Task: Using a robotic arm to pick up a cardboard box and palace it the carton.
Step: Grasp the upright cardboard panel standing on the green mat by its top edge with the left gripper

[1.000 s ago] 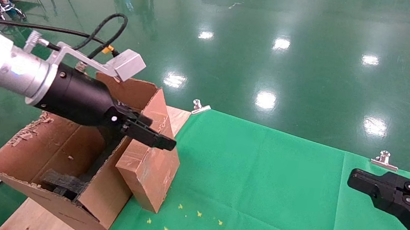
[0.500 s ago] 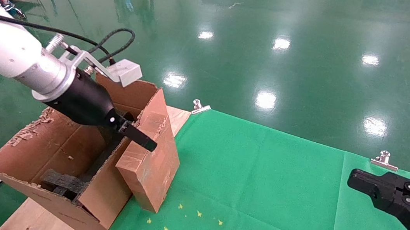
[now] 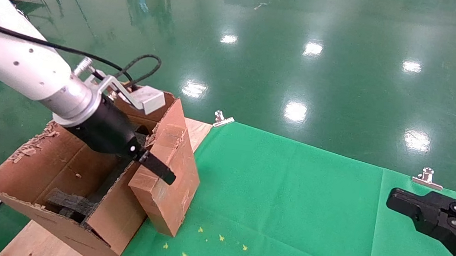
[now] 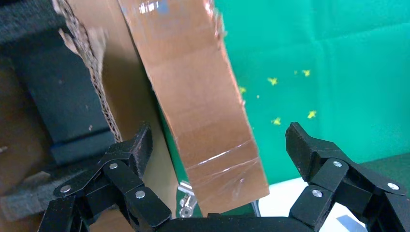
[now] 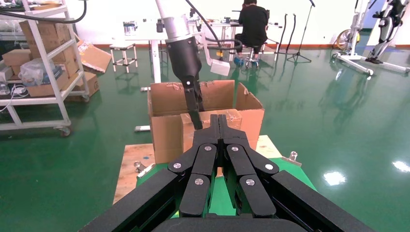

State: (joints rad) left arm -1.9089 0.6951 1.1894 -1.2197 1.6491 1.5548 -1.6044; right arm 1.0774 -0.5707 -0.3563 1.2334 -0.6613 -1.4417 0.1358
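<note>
Your left claw (image 4: 217, 159) has dropped lower, wide open around the cardboard box (image 4: 203, 111) (carton (image 3: 70, 169) just beside): squeeze next.

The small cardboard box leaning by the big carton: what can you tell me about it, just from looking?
The cardboard box is a plain brown, flat rectangular block, sealed with clear glossy tape and scuffed on its faces. It stands tilted, its lower end on the green cloth and its upper part leaning against the outer wall of the carton. The left gripper is open, one finger on either side of its upper end; whether they touch the box is unclear.
</note>
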